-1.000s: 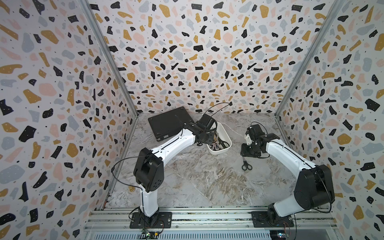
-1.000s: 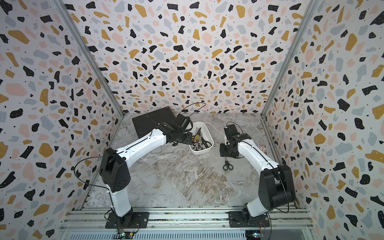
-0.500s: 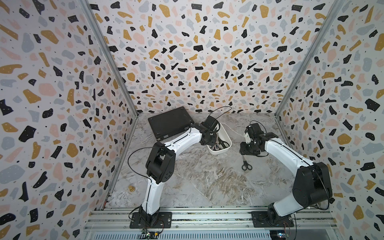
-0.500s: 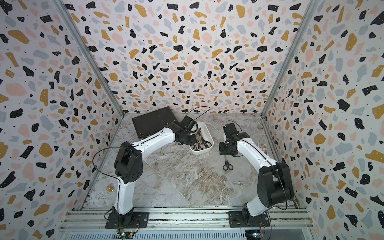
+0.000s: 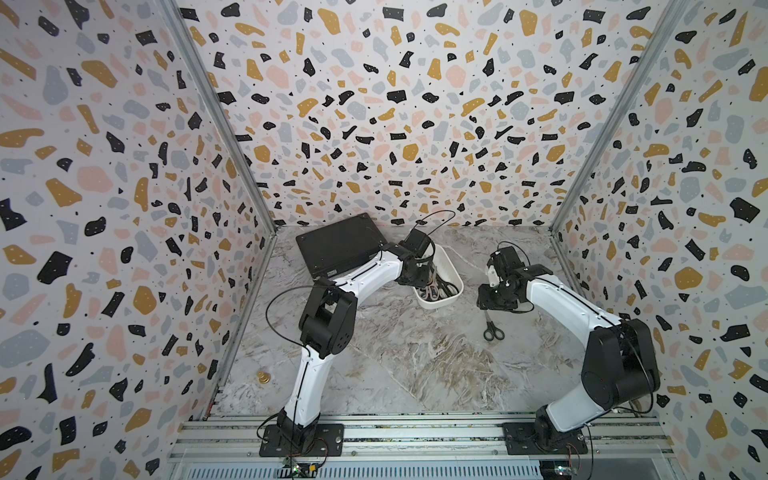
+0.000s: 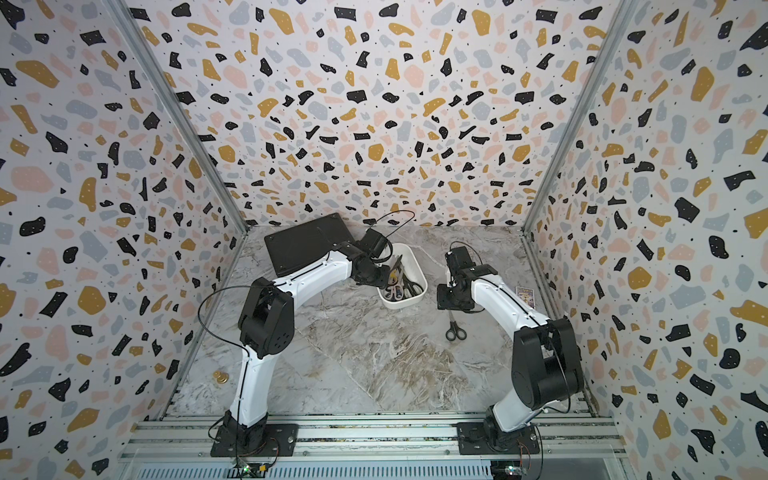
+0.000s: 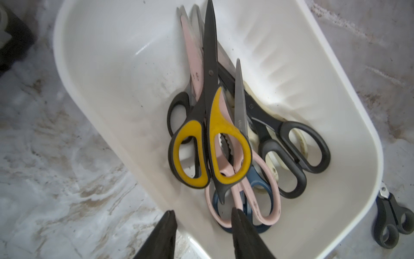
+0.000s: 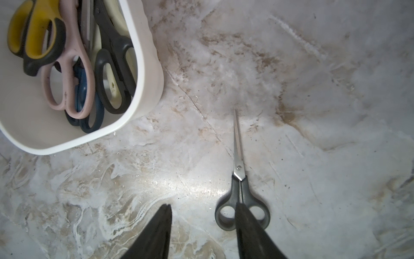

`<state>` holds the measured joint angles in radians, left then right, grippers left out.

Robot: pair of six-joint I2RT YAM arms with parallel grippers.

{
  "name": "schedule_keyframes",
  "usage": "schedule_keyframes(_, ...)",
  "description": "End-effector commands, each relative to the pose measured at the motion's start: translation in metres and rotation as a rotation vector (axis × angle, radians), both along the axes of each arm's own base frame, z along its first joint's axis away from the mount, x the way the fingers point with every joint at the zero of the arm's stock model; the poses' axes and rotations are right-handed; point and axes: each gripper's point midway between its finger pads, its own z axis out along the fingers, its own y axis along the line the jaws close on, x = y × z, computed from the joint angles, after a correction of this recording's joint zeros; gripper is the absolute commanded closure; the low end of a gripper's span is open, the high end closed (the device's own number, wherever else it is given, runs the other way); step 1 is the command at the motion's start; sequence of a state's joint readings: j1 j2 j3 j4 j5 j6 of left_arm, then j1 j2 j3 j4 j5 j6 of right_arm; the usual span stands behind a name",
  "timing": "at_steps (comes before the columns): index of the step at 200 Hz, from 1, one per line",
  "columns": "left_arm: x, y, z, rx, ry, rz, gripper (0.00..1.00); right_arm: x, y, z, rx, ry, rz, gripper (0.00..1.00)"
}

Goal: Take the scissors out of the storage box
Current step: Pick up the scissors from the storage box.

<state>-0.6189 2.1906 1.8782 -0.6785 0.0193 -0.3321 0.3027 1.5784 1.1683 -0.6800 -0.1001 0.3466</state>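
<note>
The white storage box (image 5: 454, 267) (image 6: 417, 266) stands at the back middle of the table. Inside it (image 7: 94, 74) lie several scissors in a pile: a yellow-and-black pair (image 7: 210, 143) on top, a pink pair (image 7: 257, 190), a blue pair (image 7: 265, 197), a black pair (image 7: 298, 152) and a cream pair (image 7: 272, 166) beneath. Small grey scissors (image 5: 492, 330) (image 8: 240, 179) lie on the table right of the box. My left gripper (image 7: 202, 213) is open over the box's near end, one fingertip above the pink handles, holding nothing. My right gripper (image 8: 202, 206) is open above bare table, beside the grey handles.
A flat black hard case (image 5: 338, 247) lies at the back left, next to the box. A small brass object (image 5: 262, 377) sits by the left wall, and a small card (image 6: 524, 294) lies by the right wall. Patterned walls close in three sides.
My left arm has swung its elbow inward and brought its gripper over the box's near end. The right gripper has barely shifted. The grey scissors lie where they were.
</note>
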Motion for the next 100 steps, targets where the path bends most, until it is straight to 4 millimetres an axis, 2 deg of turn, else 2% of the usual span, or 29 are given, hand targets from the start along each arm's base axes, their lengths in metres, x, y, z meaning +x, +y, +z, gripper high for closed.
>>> schedule_keyframes(1, 0.011, -0.009, 0.005, -0.024, -0.030, -0.017, 0.56, 0.011, 0.006, 0.015, 0.030, -0.040, 0.005, 0.49)
schedule_keyframes(33, 0.016, -0.010, 0.000, -0.012, -0.041, -0.023, 0.57, 0.012, 0.008, 0.015, 0.043, -0.039, 0.007, 0.49)
schedule_keyframes(76, 0.015, -0.015, -0.019, 0.006, 0.002, -0.057, 0.57, 0.014, 0.012, 0.014, 0.060, -0.031, 0.010, 0.49)
schedule_keyframes(100, 0.016, -0.011, -0.032, 0.044, 0.027, -0.046, 0.57, 0.014, 0.013, 0.013, 0.070, -0.028, 0.011, 0.49)
